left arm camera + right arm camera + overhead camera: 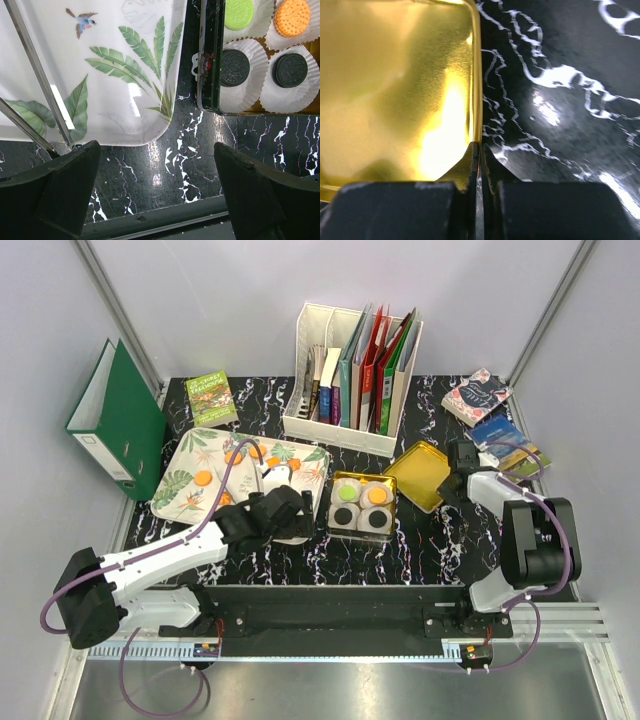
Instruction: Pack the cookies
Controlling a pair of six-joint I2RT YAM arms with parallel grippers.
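Near: left gripper spread wide, empty, above table off tray corner. Just right, tin - four cookies in paper cups: green, orange, two black. Loose orange cookies on tray show in top view only. Far right, right gripper pinches lid rim - wrist view shows it. Risk: thin grip, lid slips or swings; closing now strands tray cookies.

The black marbled desk carries a leaf-print tray just beyond the left pincer and a gold tin to that pincer's right. The right pincer pinches the edge of a gold lid, and a white file rack stands farther back.
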